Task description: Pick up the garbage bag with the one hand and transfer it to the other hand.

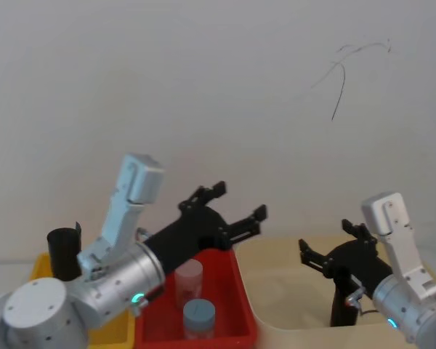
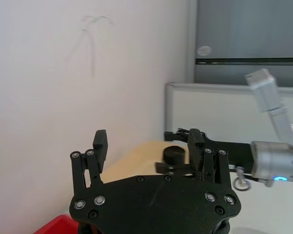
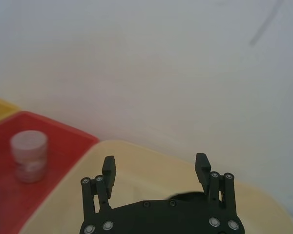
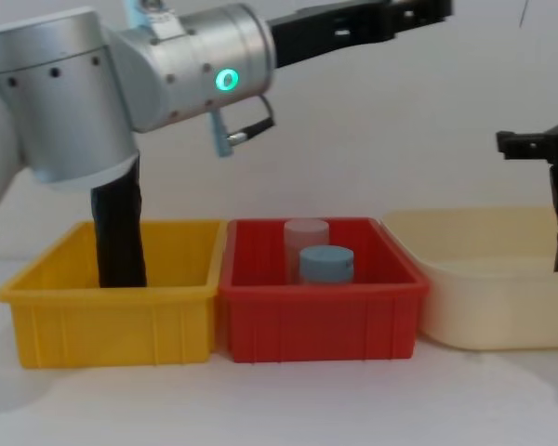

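On the green-lit arm, the left end effector (image 1: 240,201): fingers spread wide, gripping nothing, raised in the air above the red bin (image 4: 316,321). On the blue-lit arm, the right end effector (image 1: 325,238): likewise wide open, nothing clamped, poised over the cream bin (image 4: 484,307) just above the garbage bag (image 1: 340,305) — touching it or not, cannot tell. Garbage bag upright inside that cream bin, its top seen low between the open fingers from the right wrist (label too hidden to make out).

Containers in a row on the white tabletop (image 4: 279,400): yellow bin (image 4: 112,316) at the robot's left, red in the middle, cream at the right — yellow and red wall to wall. In the yellow: one black roll (image 4: 121,232), standing tall, leaning slightly. In the red: a pale pink jar (image 4: 306,237) farther back, a blue-grey jar (image 4: 326,263) just in front of it.

Count: two end effectors, three bins, two black rolls, two jars.
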